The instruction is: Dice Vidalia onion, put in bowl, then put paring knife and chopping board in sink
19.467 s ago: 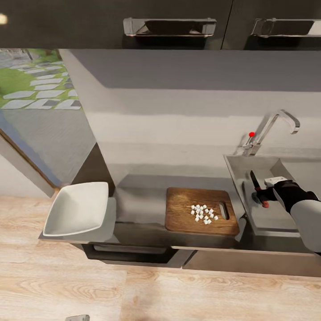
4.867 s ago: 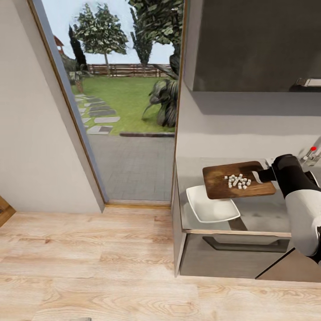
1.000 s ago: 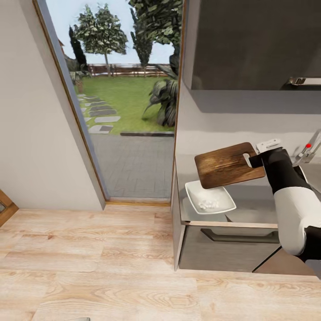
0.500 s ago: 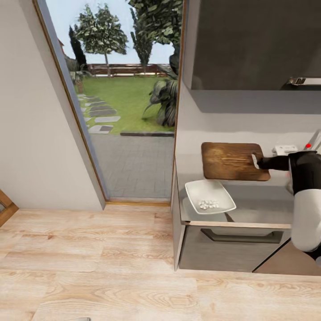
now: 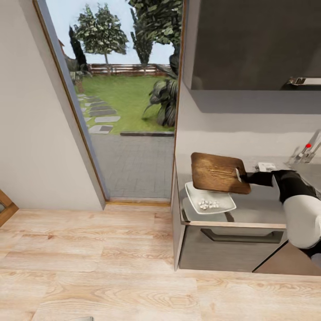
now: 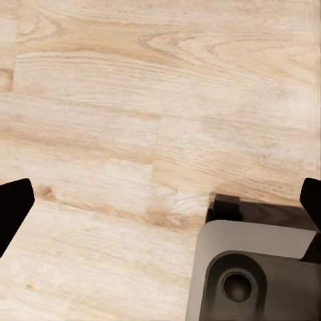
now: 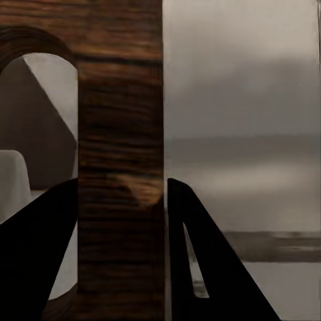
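My right gripper (image 5: 243,176) is shut on the handle end of the dark wooden chopping board (image 5: 217,173). I hold the board in the air, tilted, over the white bowl (image 5: 223,206) at the countertop's (image 5: 254,215) left end. Small white pieces of diced onion (image 5: 208,204) lie in the bowl. In the right wrist view the board's handle strip (image 7: 120,134) sits between the two fingers (image 7: 40,261). My left gripper (image 6: 160,200) is open over the pale wooden floor (image 6: 134,100). The sink's faucet (image 5: 307,151) shows at the far right. The paring knife is out of view.
Dark upper cabinets (image 5: 249,44) hang over the counter, and a drawer with a bar handle (image 5: 236,235) sits under it. An open doorway (image 5: 129,111) to a garden lies left of the counter. Part of my base (image 6: 261,274) shows below the left gripper.
In the last half second the right arm has carried the board left and lower, back over the bowl. The diced onion, earlier on the board, now lies in the bowl.
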